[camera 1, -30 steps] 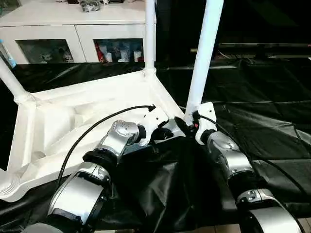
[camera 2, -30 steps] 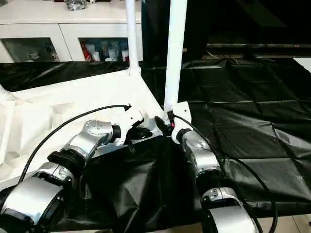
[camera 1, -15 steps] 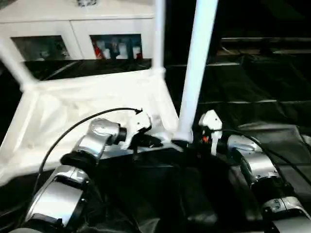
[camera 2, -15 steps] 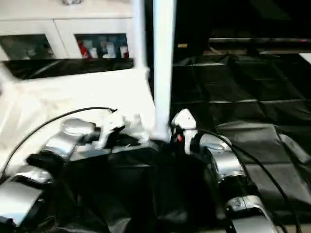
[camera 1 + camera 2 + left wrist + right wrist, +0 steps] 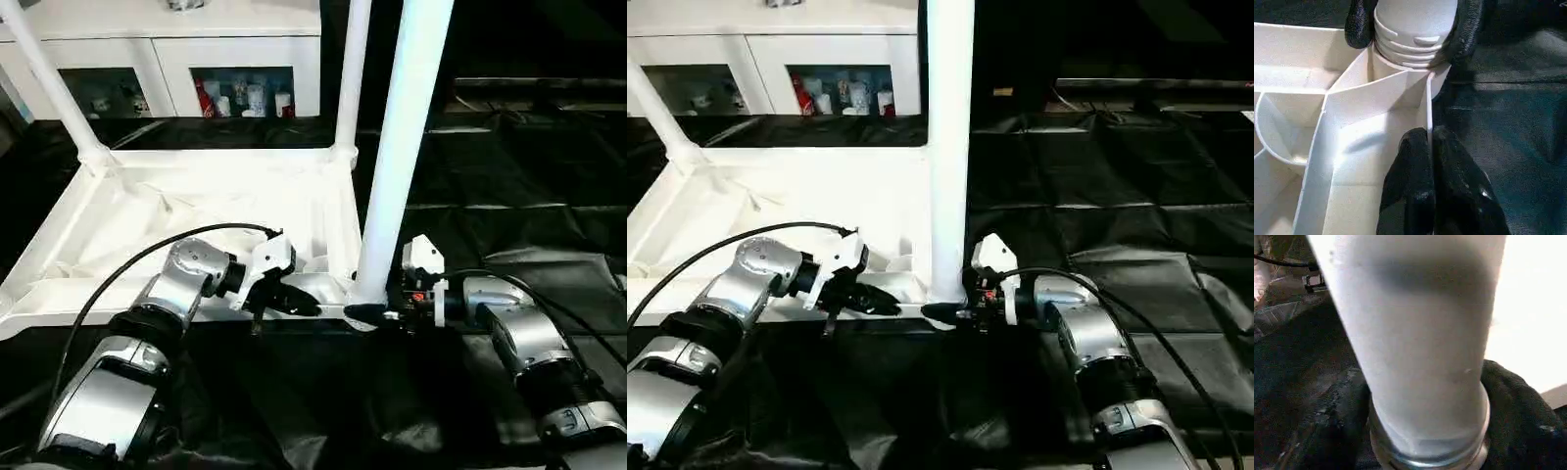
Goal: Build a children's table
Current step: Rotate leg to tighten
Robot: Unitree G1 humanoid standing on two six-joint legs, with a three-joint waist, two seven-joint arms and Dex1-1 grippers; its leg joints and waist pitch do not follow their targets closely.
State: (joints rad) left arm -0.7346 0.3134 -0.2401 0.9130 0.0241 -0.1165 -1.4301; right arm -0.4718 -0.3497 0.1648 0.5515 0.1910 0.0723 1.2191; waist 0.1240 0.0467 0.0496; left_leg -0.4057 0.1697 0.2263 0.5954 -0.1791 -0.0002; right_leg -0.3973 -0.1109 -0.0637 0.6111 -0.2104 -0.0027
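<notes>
Three long round white legs stand up from the upturned white plastic children's table [image 5: 196, 211]. Right gripper [image 5: 367, 313] clasps the nearest leg [image 5: 397, 166] at its base, centre frame; left gripper [image 5: 1429, 147] pinches the rim wall. By the look of it, nearly built.

black sheet [image 5: 509, 196], creased, covers the whole surface; table [image 5: 196, 211] lies upside down on its left part, legs up, near rim against sheet folds
</notes>
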